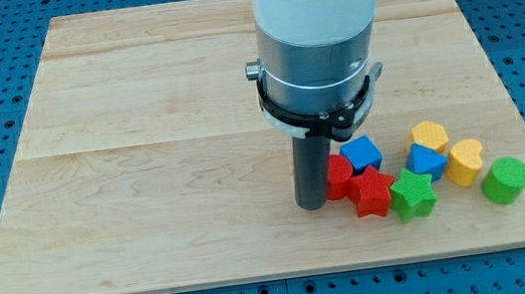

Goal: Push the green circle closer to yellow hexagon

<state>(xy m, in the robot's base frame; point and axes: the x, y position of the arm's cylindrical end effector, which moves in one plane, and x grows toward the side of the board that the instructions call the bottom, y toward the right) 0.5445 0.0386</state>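
The green circle [504, 179] lies at the view's lower right, near the board's right edge. The yellow hexagon [430, 134] lies up and to its left, with a yellow heart [465, 161] between them. My tip [311, 204] is at the end of the dark rod, far to the left of the green circle and just left of a red block [338, 175]. It does not touch the green circle.
A blue cube [361, 152], a red star [374, 194], a green star [413, 196] and a blue block [427, 162] cluster between my tip and the yellow blocks. The wooden board [146, 181] rests on a blue pegboard.
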